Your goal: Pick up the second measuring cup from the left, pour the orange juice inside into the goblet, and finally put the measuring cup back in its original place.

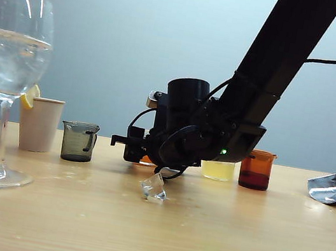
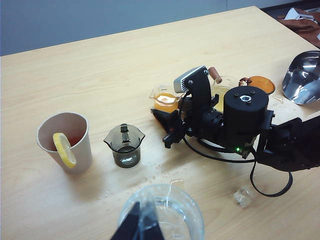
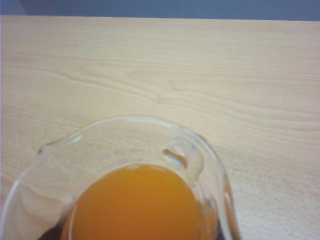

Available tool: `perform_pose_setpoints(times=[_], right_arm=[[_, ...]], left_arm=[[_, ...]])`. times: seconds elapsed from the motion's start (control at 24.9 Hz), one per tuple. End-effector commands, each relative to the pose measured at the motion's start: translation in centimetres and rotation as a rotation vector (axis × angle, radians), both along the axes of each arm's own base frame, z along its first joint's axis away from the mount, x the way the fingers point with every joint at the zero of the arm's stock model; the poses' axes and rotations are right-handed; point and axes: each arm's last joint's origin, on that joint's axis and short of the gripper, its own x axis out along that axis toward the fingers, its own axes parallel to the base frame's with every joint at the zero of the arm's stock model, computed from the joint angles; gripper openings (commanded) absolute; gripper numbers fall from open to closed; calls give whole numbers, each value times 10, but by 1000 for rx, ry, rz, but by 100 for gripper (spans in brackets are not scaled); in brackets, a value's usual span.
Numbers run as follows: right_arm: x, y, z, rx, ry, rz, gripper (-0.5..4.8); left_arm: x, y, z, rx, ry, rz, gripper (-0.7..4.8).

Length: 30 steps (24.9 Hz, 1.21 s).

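On the counter (image 1: 214, 236), your right gripper (image 2: 172, 131) is at the second measuring cup (image 2: 166, 100)

You see its jaws half closed around this cup; a firm grip I cannot confirm. The orange juice (image 3: 137, 202) is inside, nothing poured, so lifting, pouring and returning remain. Your left gripper (image 2: 137, 225) hovers above the goblet (image 1: 11, 60), jaws shut. I count four measuring cups, one goblet, one paper cup (image 1: 39, 123).

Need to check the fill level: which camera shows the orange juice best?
Right wrist view: orange juice fills the frame's lower middle, seen from above. Left wrist view shows it small beside the right claw. Exterior view shows an orange sliver behind that claw.
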Motion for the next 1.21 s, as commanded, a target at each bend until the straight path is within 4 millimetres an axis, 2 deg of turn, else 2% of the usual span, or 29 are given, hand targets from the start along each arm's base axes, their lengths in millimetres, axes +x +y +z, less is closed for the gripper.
perform_pose_setpoints(times=[0.04, 0.56, 0.64, 0.92, 1.05, 1.13, 1.21], right_arm=[[-2, 4, 18, 25, -36, 21, 104], [-8, 5, 68, 78, -91, 116, 104], [-12, 3, 89, 73, -78, 141, 104], [-23, -1, 129, 81, -73, 217, 104], [-28, -3, 145, 87, -93, 288, 104], [-36, -5, 162, 72, -103, 350, 105], [-40, -7, 170, 64, -91, 377, 105]], left_arm=[[0, 0, 2, -2, -19, -3, -6], [2, 0, 3, 2, -25, 5, -6], [2, 0, 4, 0, -39, 12, -6], [2, 0, 4, -1, -41, 12, -6], [2, 0, 4, -1, -41, 12, -6], [2, 0, 4, -7, -38, 14, -6], [2, 0, 3, -4, -28, 14, -6]])
